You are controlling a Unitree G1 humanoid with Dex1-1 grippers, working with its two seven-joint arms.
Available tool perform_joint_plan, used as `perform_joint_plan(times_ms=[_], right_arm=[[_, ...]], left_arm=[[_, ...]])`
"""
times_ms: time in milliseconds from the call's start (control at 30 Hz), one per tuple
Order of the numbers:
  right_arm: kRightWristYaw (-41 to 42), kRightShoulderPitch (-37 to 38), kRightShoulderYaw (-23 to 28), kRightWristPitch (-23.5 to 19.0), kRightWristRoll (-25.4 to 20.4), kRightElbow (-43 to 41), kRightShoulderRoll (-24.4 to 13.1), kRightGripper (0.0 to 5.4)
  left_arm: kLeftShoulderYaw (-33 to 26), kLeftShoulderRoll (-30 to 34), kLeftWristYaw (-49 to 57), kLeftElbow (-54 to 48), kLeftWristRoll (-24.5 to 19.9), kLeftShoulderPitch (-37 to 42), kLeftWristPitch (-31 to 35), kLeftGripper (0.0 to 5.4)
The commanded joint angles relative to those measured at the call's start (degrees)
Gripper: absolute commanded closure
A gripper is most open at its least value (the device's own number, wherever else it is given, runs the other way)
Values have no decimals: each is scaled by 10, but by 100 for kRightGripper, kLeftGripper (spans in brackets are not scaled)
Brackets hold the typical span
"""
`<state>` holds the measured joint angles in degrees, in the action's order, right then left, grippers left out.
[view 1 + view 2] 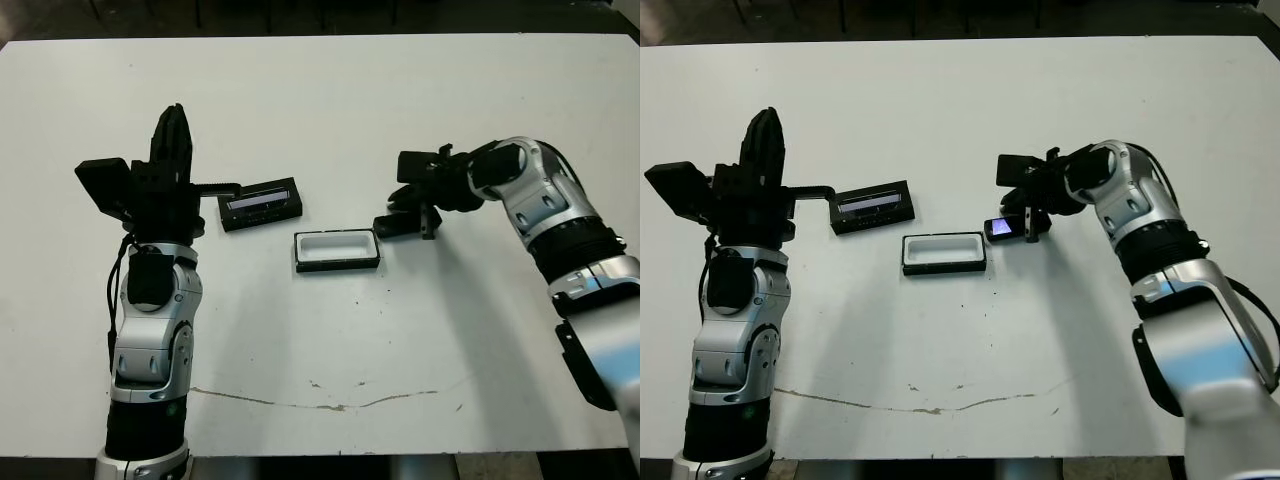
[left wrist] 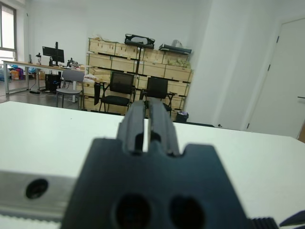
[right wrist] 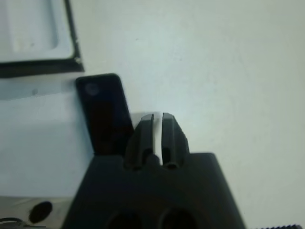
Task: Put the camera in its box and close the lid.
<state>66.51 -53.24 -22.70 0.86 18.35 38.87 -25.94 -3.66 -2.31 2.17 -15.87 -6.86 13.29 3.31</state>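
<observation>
Writing: none could be read on the camera, box or lid.
Right hand [image 1: 1029,228]: its fingers [image 3: 153,131] were seen nearly closed with only a thin slit between them, nothing grasped; it was lowered to the white surface [image 1: 1040,90].
Camera [image 1: 1000,229]: lay on the surface just beside the right hand's fingers, its screen visible; contact could not be judged.
Box [image 1: 944,252]: found open, white lining up, just beyond the camera from the right hand.
Left hand [image 1: 762,140]: clenched and empty, held raised above the surface.
Lid [image 1: 874,207]: lay just inward of the left hand, apart from the box.
</observation>
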Motion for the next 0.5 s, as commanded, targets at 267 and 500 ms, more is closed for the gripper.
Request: perform_joint_plan(times_ms=[267,500], right_arm=[[37,43,9,-26,-38,-51,-34,540],[28,51,20,4,-54,-35,-45,540]], left_arm=[[-7,4,-1,0,-7,-13,18,539],[-8,5,-1,2,-6,-13,15,539]])
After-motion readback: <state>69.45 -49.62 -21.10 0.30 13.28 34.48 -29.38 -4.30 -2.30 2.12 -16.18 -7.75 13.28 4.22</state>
